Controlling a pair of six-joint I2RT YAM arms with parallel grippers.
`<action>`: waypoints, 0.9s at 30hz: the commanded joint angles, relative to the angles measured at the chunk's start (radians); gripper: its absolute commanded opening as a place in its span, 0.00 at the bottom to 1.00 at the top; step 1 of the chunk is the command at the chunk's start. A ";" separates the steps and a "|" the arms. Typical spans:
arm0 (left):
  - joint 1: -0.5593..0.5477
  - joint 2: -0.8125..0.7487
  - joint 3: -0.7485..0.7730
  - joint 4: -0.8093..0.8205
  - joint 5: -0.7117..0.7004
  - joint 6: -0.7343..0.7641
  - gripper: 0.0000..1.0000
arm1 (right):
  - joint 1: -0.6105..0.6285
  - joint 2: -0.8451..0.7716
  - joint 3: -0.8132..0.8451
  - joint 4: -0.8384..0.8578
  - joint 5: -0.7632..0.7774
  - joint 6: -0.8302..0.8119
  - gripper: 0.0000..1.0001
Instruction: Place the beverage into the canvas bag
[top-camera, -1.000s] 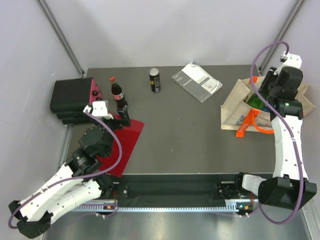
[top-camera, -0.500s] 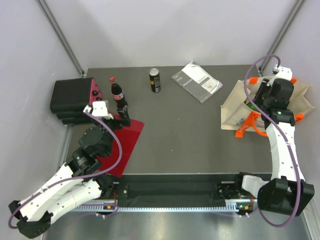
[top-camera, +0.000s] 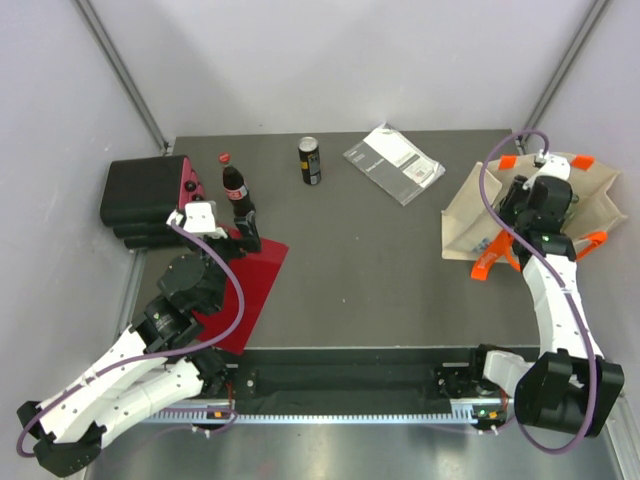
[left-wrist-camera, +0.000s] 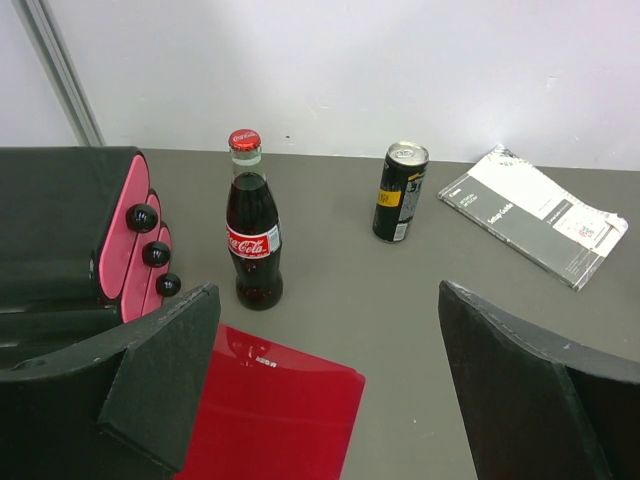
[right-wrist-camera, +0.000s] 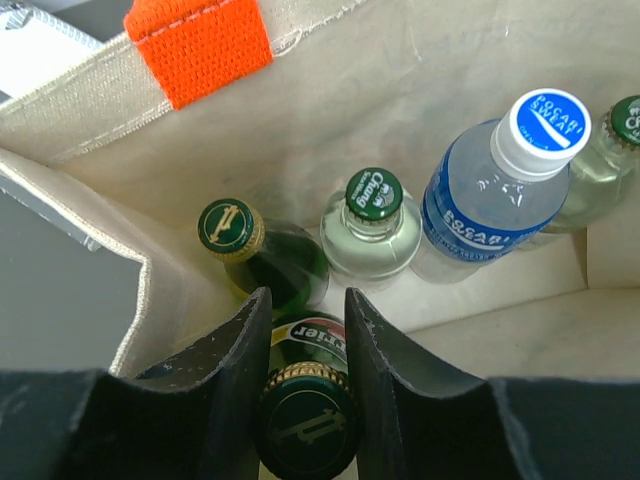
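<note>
The beige canvas bag (top-camera: 468, 212) with orange handles stands at the right of the table. Its inner wall shows in the right wrist view (right-wrist-camera: 400, 90). My right gripper (top-camera: 530, 203) is down inside the bag's mouth. In the right wrist view the gripper (right-wrist-camera: 305, 325) is shut on the neck of a green glass bottle (right-wrist-camera: 308, 430) with a gold-rimmed cap, held upright. My left gripper (top-camera: 245, 222) is open and empty at the left, just short of a cola bottle (top-camera: 233, 187). In the left wrist view the gripper (left-wrist-camera: 325, 290) has wide-apart jaws and the cola bottle (left-wrist-camera: 253, 240) stands ahead.
Inside the bag stand another green bottle (right-wrist-camera: 235, 232), a clear bottle with a green cap (right-wrist-camera: 372, 225) and a blue-labelled water bottle (right-wrist-camera: 500, 190). On the table are a black can (top-camera: 311, 161), a grey packet (top-camera: 393, 163), a red folder (top-camera: 250, 290) and a black-and-pink case (top-camera: 145, 195).
My right arm has moved left and down into the bag with the green bottle, and the bag's sides have shifted. The left arm has not moved.
</note>
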 joint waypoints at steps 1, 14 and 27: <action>-0.002 0.000 -0.002 0.037 0.016 0.001 0.94 | -0.008 -0.034 0.014 0.149 -0.016 0.001 0.00; -0.002 -0.004 -0.002 0.037 0.010 0.004 0.94 | -0.008 0.019 -0.041 0.189 -0.039 0.001 0.00; -0.002 -0.005 -0.002 0.035 0.010 0.004 0.94 | -0.008 0.047 -0.099 0.256 -0.044 0.033 0.13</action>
